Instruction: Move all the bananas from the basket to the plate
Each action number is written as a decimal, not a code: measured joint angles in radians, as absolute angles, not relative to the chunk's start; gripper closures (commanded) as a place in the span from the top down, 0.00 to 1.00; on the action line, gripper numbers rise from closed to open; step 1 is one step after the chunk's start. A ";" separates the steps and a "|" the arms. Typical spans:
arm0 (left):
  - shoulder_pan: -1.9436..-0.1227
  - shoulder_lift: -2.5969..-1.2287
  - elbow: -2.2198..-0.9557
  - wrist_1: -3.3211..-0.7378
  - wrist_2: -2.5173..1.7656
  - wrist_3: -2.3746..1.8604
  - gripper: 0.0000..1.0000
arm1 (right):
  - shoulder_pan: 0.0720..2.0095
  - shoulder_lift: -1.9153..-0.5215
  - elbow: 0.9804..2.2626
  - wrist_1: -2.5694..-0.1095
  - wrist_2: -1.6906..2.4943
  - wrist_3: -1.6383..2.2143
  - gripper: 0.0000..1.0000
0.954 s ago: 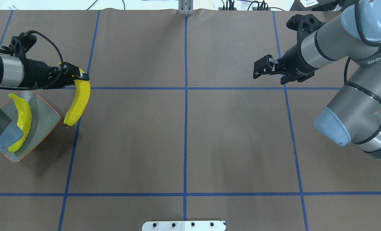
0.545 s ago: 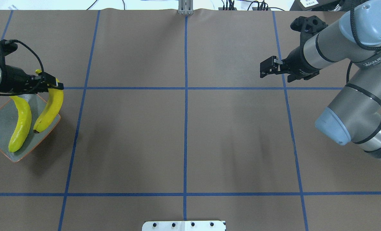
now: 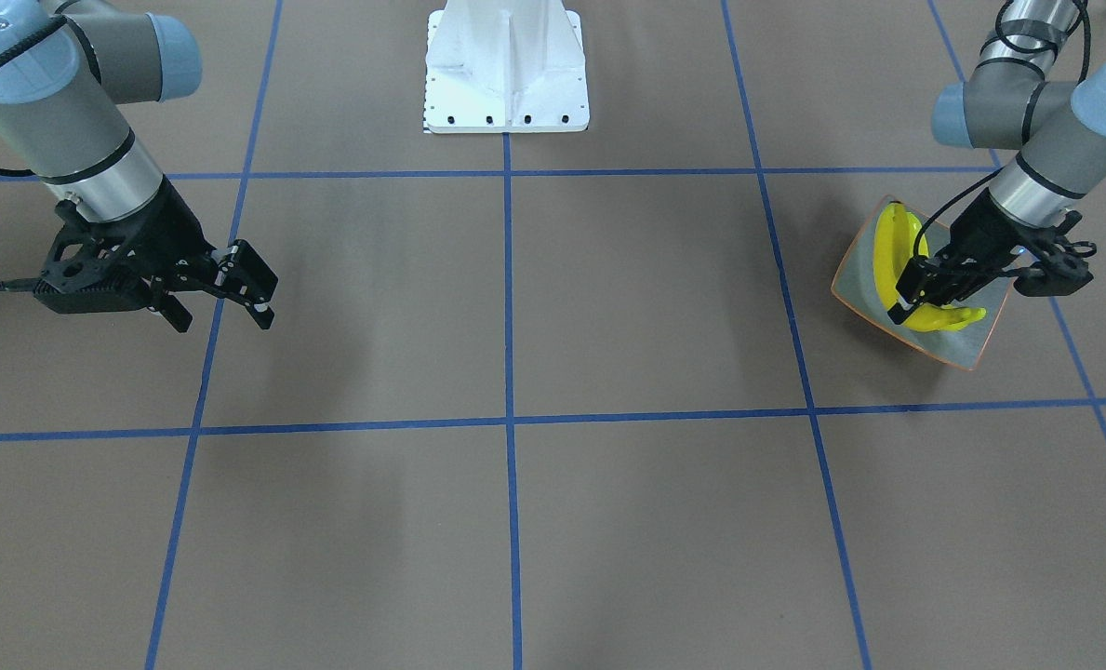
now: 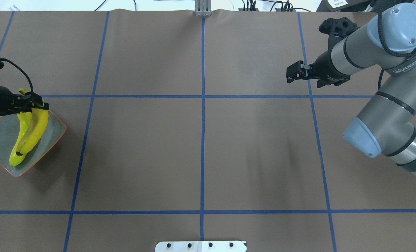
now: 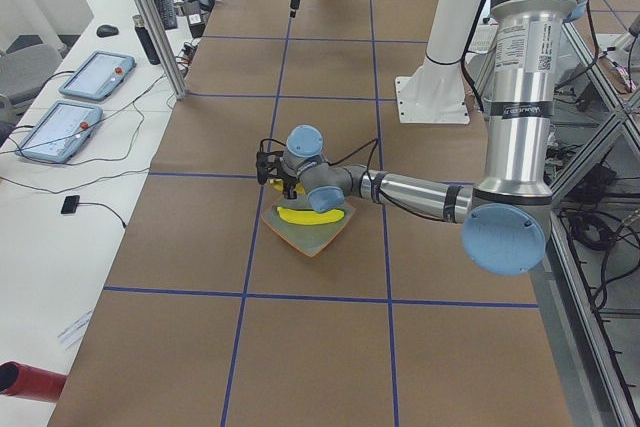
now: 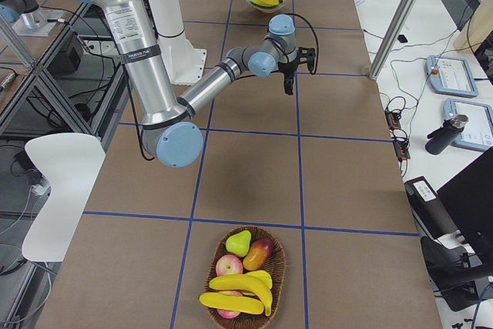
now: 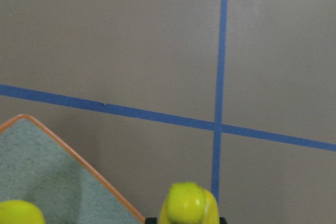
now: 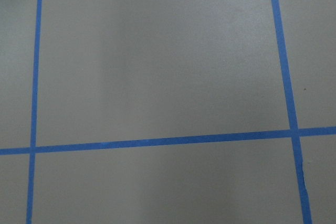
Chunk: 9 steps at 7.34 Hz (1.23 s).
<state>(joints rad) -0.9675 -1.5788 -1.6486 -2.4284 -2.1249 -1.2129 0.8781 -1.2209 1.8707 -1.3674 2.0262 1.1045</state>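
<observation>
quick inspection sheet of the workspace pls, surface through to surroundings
surface: brown paper-covered table with blue tape grid, no spills seen.
job's things: square grey-green plate with orange rim holds one yellow plastic banana; a second yellow banana is gripped over it; two more yellow bananas lie in the woven brown basket.
clutter: red apples and a green pear in the basket.
grippers: left gripper shut on the second banana; right gripper open, empty.
cables: black cable looped at the left wrist.
surroundings: two tablet-like pendants on a side bench; white chair.
</observation>
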 measured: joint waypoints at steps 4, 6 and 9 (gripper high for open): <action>-0.948 -1.541 -1.652 -2.396 -2.093 -1.163 0.00 | 0.876 -1.219 1.852 -1.367 2.013 1.104 1.00; -0.948 -1.526 -1.652 -2.395 -2.089 -1.137 0.00 | 0.876 -1.217 1.850 -1.366 2.013 1.104 1.00; -0.945 -1.534 -1.653 -2.395 -2.089 -1.135 0.00 | 0.876 -1.218 1.850 -1.365 2.011 1.105 1.00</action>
